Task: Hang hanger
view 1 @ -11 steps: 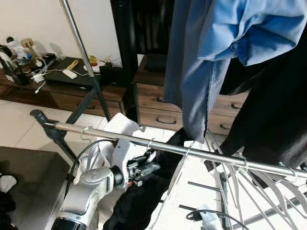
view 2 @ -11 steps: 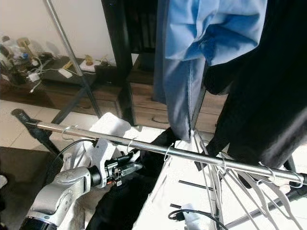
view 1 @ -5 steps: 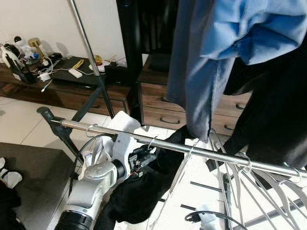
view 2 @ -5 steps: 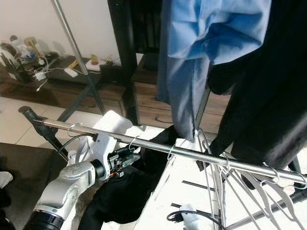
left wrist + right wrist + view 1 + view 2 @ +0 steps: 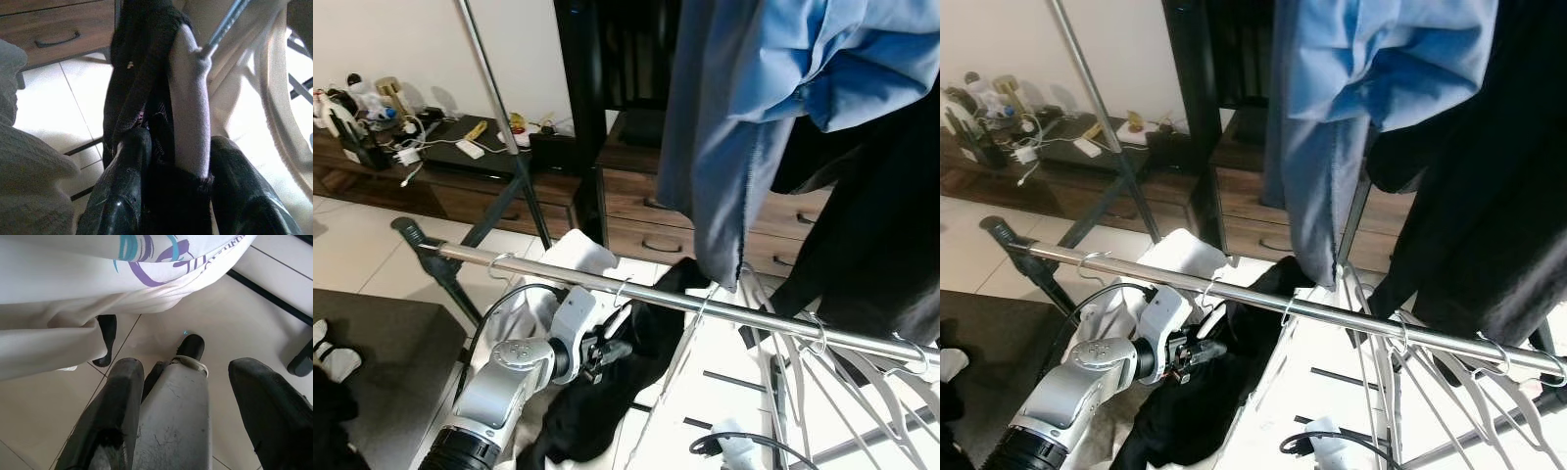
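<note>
1. Change since the earlier frames: the left gripper (image 5: 607,350) has dropped a little below the rail (image 5: 705,305) and drawn back toward the robot. The rest of the shift is camera motion.
2. Jaws: the left gripper's jaws are narrow and clamped on the white hanger (image 5: 190,112), with the black garment (image 5: 142,83) bunched between the fingers (image 5: 128,161).
3. Location: the hanger's wire hook (image 5: 622,290) sits at the rail, just above the gripper. Whether it is fully seated cannot be told.
4. Handling, as a judgement: the hanger is light and stiff, its smooth plastic likely slippery. The draped garment is soft and adds swinging weight.
5. Hold point: grip the neck just below the hook, clear of cloth.
6. Right gripper (image 5: 173,401): jaws wide apart, holding nothing, hanging over the tiled floor (image 5: 230,308).
7. Surroundings: empty hangers (image 5: 822,362) crowd the rail's far end; a blue shirt (image 5: 754,117) hangs above.
</note>
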`<state>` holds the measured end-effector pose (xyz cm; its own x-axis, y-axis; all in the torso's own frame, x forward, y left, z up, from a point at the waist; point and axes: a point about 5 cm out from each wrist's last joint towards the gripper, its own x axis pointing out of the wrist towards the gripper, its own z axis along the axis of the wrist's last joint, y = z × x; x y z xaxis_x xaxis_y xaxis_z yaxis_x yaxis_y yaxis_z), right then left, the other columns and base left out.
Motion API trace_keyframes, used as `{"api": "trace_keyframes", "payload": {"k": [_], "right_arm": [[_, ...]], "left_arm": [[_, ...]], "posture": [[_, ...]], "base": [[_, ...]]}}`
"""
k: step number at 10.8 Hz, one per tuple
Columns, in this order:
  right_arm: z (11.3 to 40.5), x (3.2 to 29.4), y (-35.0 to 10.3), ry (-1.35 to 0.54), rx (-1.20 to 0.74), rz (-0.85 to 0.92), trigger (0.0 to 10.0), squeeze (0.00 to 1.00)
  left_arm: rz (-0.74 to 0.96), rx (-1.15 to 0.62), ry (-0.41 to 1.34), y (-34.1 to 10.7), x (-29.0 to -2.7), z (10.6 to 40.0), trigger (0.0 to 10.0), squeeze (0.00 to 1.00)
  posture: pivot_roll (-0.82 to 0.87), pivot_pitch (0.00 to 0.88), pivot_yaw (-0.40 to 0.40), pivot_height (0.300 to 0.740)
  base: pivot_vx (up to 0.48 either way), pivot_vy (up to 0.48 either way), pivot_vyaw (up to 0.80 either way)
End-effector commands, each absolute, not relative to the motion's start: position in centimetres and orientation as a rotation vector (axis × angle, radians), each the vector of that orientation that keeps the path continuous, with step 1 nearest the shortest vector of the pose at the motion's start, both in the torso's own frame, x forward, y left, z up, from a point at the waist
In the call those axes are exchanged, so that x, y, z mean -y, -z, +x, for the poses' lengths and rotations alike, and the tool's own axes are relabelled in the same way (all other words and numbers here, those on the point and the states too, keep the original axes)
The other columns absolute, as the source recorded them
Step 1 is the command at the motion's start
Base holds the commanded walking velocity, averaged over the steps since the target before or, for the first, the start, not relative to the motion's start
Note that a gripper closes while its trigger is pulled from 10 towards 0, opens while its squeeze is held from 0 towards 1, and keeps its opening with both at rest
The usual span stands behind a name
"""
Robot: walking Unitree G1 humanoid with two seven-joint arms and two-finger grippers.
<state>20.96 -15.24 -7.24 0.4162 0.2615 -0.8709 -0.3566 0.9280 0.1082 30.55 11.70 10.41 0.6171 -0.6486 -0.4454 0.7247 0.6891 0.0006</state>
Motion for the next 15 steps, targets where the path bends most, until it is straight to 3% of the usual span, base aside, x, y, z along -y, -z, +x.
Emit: {"api": "trace_keyframes", "payload": {"k": [1,3,4,6,15], "right_arm": [[20.4,15.2,7.6,-0.395,-1.102,-0.1,10.0,0.0],[20.4,15.2,7.6,-0.4,-1.103,-0.105,10.0,0.0],[20.4,15.2,7.5,-0.402,-1.103,-0.107,10.0,0.0],[20.4,15.1,7.5,-0.406,-1.104,-0.114,10.0,0.0],[20.4,15.1,7.6,-0.422,-1.114,-0.128,10.0,0.0]], "left_arm": [[0.22,-0.436,0.777,-10.3,-12.0,30.6,10.0,0.0],[0.154,-0.332,0.696,-12.1,-11.8,31.9,10.0,0.0],[0.136,-0.306,0.669,-12.8,-11.5,32.3,9.4,0.0],[0.163,-0.331,0.652,-12.5,-11.0,32.0,0.0,0.0],[0.213,-0.355,0.591,-11.8,-11.9,29.3,0.0,0.0]], "posture": [[0.08,0.185,-0.015,0.74],[0.09,0.186,-0.013,0.74],[0.09,0.186,-0.012,0.74],[0.09,0.185,-0.01,0.74],[0.11,0.166,-0.018,0.74]], "base": [[0.0,0.0,0.0],[0.0,0.0,0.0],[0.0,0.0,0.0],[0.0,0.0,0.0],[0.0,0.0,0.0]]}}
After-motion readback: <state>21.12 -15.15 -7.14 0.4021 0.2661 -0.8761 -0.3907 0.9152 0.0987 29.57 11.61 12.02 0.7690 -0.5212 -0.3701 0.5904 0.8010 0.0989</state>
